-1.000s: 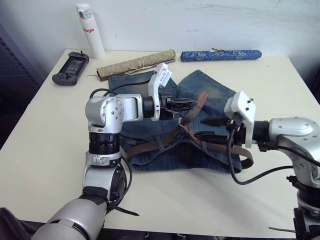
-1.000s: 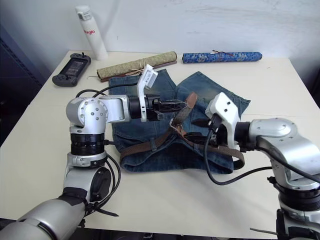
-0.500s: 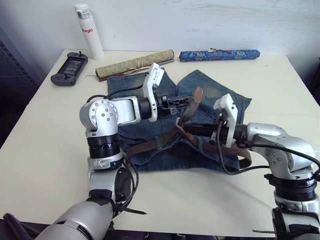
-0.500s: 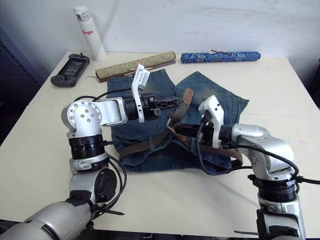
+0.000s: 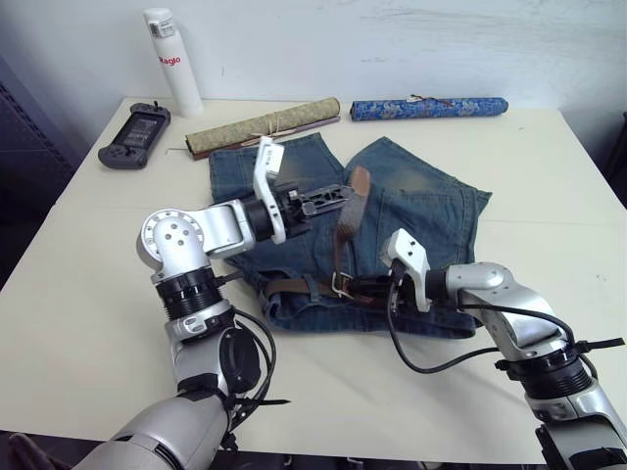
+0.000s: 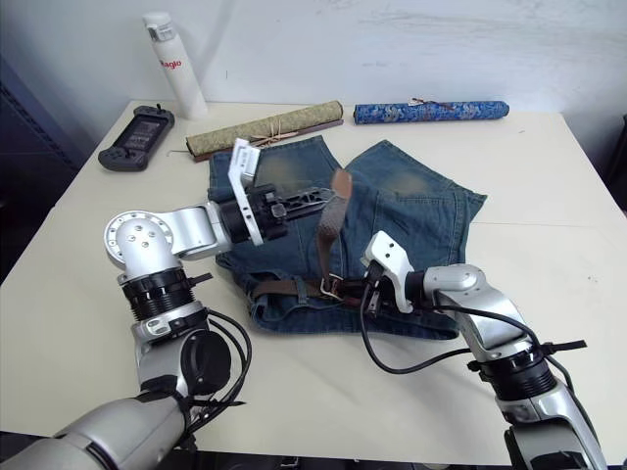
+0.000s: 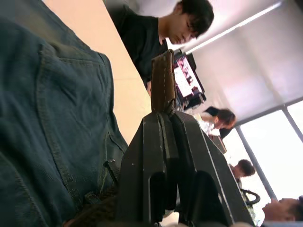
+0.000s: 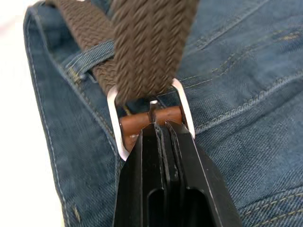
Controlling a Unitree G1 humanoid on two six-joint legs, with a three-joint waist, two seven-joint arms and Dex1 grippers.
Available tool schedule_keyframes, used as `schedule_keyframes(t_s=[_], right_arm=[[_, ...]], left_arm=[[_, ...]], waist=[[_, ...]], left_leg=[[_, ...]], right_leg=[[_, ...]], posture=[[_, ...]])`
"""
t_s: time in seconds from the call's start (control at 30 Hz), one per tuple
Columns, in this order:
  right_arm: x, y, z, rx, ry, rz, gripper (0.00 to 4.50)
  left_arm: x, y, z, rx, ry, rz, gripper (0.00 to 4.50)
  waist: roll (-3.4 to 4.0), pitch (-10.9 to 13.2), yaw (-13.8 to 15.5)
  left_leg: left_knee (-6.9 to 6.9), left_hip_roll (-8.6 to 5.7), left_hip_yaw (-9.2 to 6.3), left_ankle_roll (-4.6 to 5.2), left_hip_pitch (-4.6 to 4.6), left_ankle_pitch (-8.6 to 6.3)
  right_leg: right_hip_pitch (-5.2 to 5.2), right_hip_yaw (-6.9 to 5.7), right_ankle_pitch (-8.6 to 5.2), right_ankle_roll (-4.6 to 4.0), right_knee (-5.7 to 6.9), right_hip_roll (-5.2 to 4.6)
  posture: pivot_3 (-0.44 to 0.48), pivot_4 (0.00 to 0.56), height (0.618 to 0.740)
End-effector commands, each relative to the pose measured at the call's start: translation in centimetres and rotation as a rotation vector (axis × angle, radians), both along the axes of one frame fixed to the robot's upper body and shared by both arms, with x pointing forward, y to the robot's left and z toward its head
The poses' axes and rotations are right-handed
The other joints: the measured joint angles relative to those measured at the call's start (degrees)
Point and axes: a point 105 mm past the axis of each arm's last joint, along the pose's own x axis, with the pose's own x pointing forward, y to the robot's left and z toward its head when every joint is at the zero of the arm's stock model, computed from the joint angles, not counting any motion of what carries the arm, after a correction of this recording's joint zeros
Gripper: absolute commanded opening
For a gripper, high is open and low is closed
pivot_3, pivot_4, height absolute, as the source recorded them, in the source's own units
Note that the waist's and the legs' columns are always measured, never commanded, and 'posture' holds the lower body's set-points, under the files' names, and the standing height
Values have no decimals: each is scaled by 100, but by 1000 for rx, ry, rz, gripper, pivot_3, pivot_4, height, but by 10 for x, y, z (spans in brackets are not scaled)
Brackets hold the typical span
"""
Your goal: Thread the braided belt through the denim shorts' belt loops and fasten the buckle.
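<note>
Right wrist view: buckle (image 8: 150, 118) at gripper (image 8: 161, 128) tip.

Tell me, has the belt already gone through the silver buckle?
Yes, the braided belt passes through the buckle, whose bar the right end effector pinches.

1 shorts (image 5: 421, 211), 1 belt (image 5: 343, 220), 2 rolls (image 5: 265, 124), 1 bottle (image 5: 172, 61), 1 controller (image 5: 135, 134).
</note>
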Motion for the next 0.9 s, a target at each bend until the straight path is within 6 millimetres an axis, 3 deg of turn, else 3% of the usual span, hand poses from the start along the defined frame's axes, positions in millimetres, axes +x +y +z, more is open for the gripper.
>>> schedule_keyframes(t_s=[0.03, 0.23, 0.63, 0.73, 0.9], right_arm=[[-5, -6, -20, -56, 53, -4, 48], [-4, -3, -17, -55, 31, 7, 48], [-1, 10, 20, 80, -21, 18, 48], [-1, 17, 37, 151, -20, 31, 48], [-5, 28, 46, 196, 6, 77, 48]], left_arm=[[1, 14, 11, -60, -26, 43, 0], [0, 18, 2, -54, 7, 65, 0], [-3, 71, -17, -73, 67, 139, 0], [-5, 74, -19, -80, 73, 138, 0], [-5, 74, -19, -90, 82, 148, 0]], waist=[[0, 0, 2], [-6, -3, 4], [-9, -3, -6], [-9, -3, -5], [-9, -3, -5]], left_leg=[[0, 0, 0, 0, 0, 0], [0, 0, -1, -1, 1, -1], [-1, 1, -1, -8, 5, -2], [-1, 1, -2, -8, 4, -2], [-1, 1, -2, -8, 3, -2]], right_leg=[[0, 0, 0, 0, -1, 0], [1, 0, 0, 0, -1, 0], [0, 2, 0, 0, 1, 2], [0, 2, 0, 0, 0, 1], [0, 2, 0, 0, 0, 1]], posture=[[0, 150, 686], [0, 150, 686], [0, 150, 686], [0, 150, 686], [0, 150, 686]])
